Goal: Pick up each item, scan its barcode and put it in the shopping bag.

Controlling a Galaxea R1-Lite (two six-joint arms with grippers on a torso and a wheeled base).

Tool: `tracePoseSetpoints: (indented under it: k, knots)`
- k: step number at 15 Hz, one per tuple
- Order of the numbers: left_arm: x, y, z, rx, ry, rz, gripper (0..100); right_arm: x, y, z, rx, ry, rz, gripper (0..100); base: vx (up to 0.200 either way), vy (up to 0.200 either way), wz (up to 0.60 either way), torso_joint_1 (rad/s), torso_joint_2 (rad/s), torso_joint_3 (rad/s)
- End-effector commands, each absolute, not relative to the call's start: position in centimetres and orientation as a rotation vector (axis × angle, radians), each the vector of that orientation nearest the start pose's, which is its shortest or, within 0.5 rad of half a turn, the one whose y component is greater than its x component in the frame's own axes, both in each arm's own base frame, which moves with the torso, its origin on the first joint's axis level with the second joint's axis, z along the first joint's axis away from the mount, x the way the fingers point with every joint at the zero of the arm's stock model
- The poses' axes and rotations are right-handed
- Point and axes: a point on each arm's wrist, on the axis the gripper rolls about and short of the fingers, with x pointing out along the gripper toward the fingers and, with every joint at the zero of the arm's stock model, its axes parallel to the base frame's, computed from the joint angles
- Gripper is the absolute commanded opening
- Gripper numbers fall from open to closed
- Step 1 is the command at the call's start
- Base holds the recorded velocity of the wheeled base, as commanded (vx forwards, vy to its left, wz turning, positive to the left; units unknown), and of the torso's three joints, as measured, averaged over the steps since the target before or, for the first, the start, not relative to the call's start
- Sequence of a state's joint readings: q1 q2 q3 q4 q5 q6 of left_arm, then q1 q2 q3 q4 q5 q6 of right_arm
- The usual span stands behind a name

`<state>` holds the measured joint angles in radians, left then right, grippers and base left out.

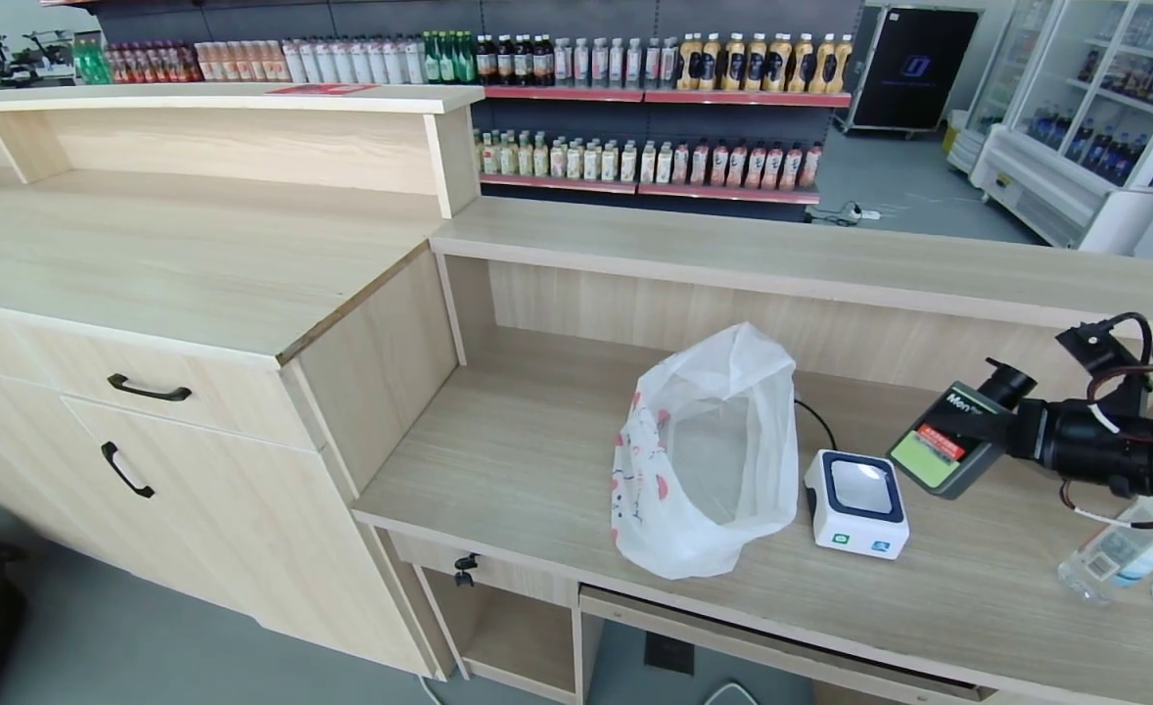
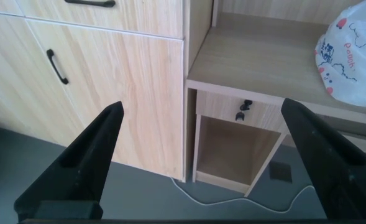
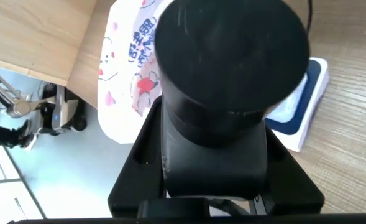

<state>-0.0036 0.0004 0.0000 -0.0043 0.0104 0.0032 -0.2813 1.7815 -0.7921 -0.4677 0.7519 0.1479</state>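
I am gripping a dark container with a green label (image 1: 939, 452) in my right end effector (image 1: 1002, 416), clenched around its far end. The container is hanging tilted in the air, just beside and slightly above the white barcode scanner (image 1: 855, 504), with its labelled face turned up toward my head camera. In the right wrist view the container's dark round body (image 3: 232, 68) is blocking most of the scene, with the scanner (image 3: 307, 106) showing past one edge and the shopping bag (image 3: 130, 56) past the other.

The shopping bag (image 1: 709, 460), white with red print, is standing open on the tabletop (image 1: 537, 460), touching or nearly touching the scanner on its left side. Two clear bottles (image 1: 1120, 553) are lying on the tabletop at the far right, below my right arm.

My left end effector (image 2: 201, 106) is hanging released, fingers (image 2: 83, 162) spread wide, well above table height, back from the cabinet doors and the drawer with a key (image 2: 245, 112).
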Motion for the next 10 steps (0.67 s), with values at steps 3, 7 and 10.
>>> tracePoseSetpoints:
  k: [3, 7, 10]
  knots:
    - [-2.3, 0.0, 7.6, 0.003, -0.005, 0.008, 100, 31.7, -8.2, 12.7, 0.419, 0.511, 0.415, 0, 0.0, 0.0, 0.0, 0.0, 0.0, 0.0]
    - [-2.3, 0.0, 7.6, 0.003, -0.005, 0.008, 100, 32.7, -8.4, 11.9, 0.421, 0.509, 0.427, 0, 0.0, 0.0, 0.0, 0.0, 0.0, 0.0]
    - [-2.3, 0.0, 7.6, 0.003, -0.005, 0.008, 100, 33.0, -8.2, 11.3, 0.428, 0.525, 0.443, 0, 0.0, 0.0, 0.0, 0.0, 0.0, 0.0]
